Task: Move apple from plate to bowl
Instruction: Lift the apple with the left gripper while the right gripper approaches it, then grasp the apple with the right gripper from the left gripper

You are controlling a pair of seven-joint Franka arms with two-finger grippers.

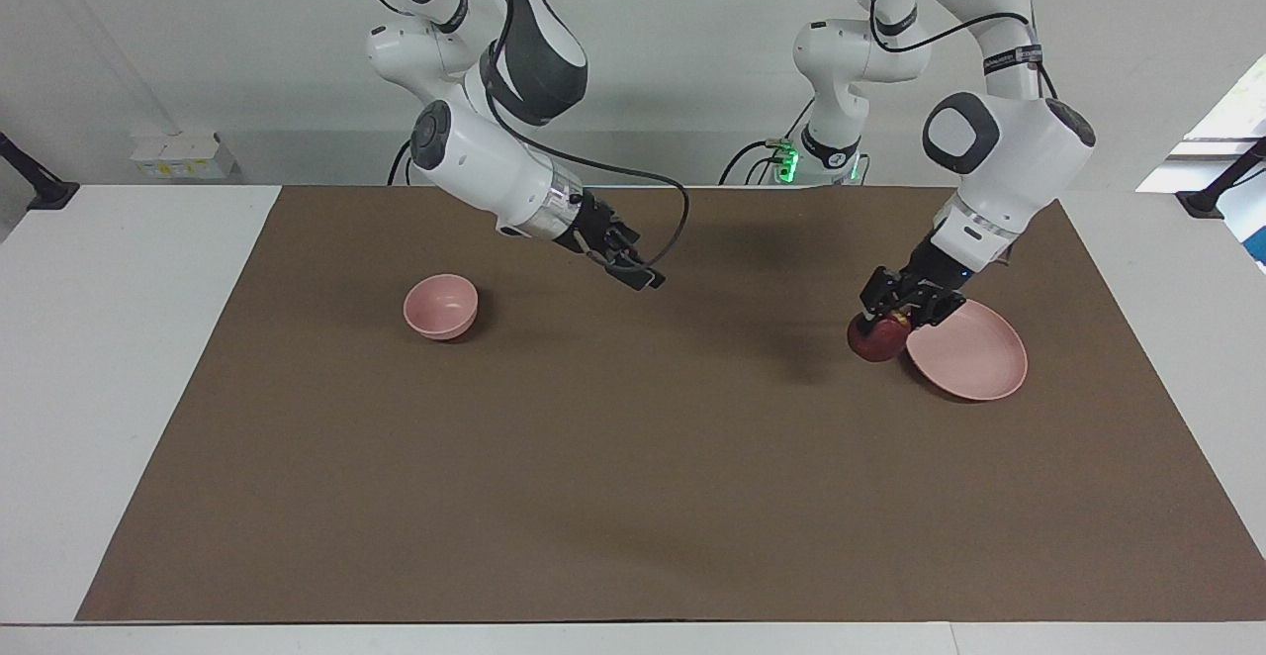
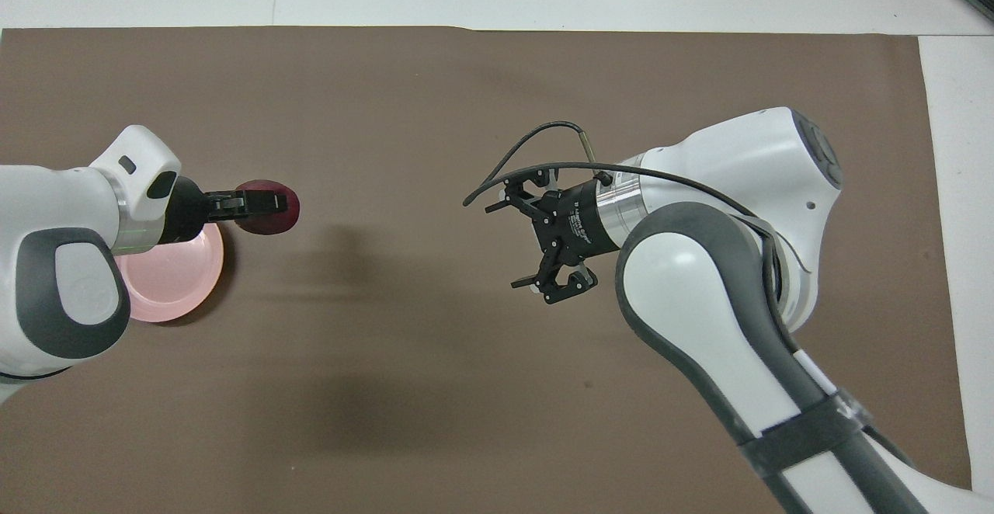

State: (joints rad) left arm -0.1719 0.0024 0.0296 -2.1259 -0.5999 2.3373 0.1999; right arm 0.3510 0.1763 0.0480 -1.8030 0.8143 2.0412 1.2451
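Apple (image 1: 876, 337) is clamped in the left claw (image 1: 895, 316), lifted clear of the plate (image 1: 974, 358) and hanging over the brown mat (image 1: 633, 477) just off the plate's rim, on the side toward the middle of the bench (image 1: 119, 338). In the overhead view the apple (image 2: 268, 206) sits at about 2 o'clock from the plate (image 2: 175, 281), with the left claw (image 2: 260, 202) pinching it from above and the left arm's wrist covering part of the plate. Dark red skin, a small pale patch near the top where the fingers meet it. Plate is bare, flat on the mat at the left arm's end of the bench. Bowl (image 1: 441, 306) stands upright on the mat at the right arm's end, well apart from the apple; in the overhead view the right arm hides it completely. Right claw (image 1: 633, 264) is up in the air over the mat near mid-bench, roughly 2 o'clock from the bowl in the facing view, fingers spread wide apart and holding nothing; the overhead view shows the right claw (image 2: 536, 238) with both fingers clearly splayed.
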